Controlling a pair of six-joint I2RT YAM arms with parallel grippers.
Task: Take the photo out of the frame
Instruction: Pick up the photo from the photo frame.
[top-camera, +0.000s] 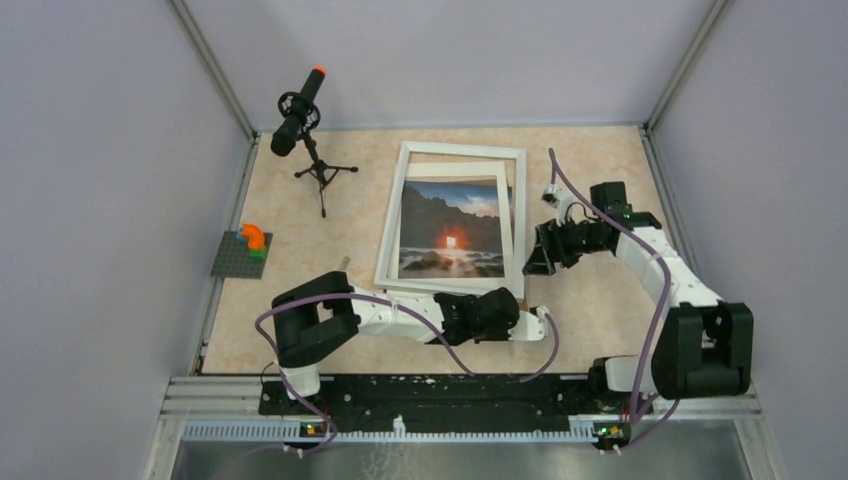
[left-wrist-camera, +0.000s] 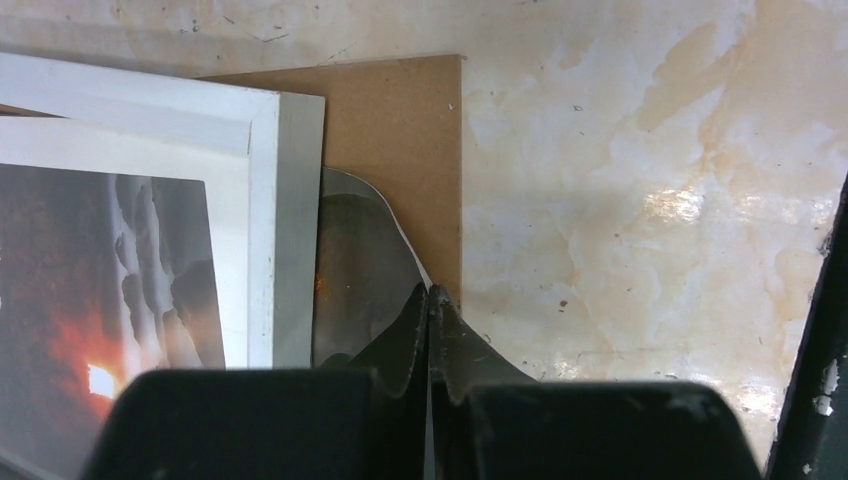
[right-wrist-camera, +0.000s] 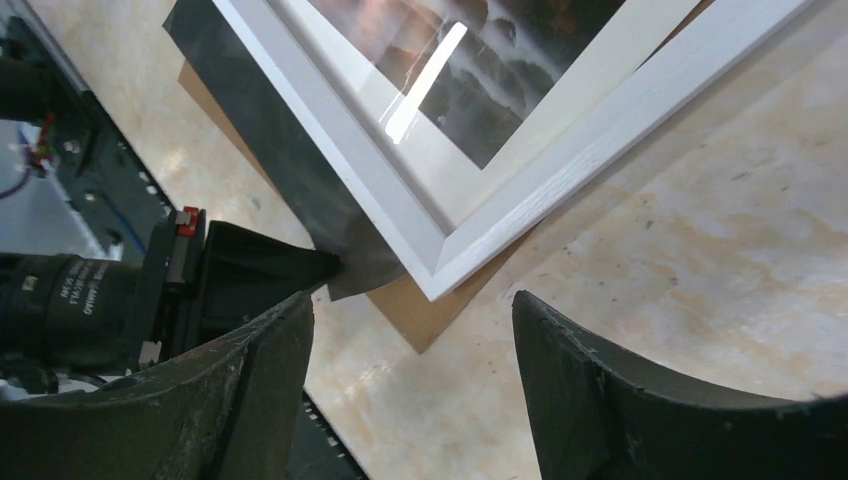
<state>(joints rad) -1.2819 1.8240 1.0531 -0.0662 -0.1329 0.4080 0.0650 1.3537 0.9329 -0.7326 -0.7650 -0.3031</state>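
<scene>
While under frame (left-wrist-camera: 286, 200), photo (left-wrist-camera: 360, 255) in gripper (left-wrist-camera: 430, 293)

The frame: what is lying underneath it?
A brown board pokes out at its corner, with a dark sheet on it, pinched by the left gripper. The frame hides the rest of both.

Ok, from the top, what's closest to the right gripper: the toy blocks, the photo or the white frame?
1. White frame, its right edge beside the right gripper.
2. Photo, just past that edge.
3. Toy blocks, far left side.
</scene>
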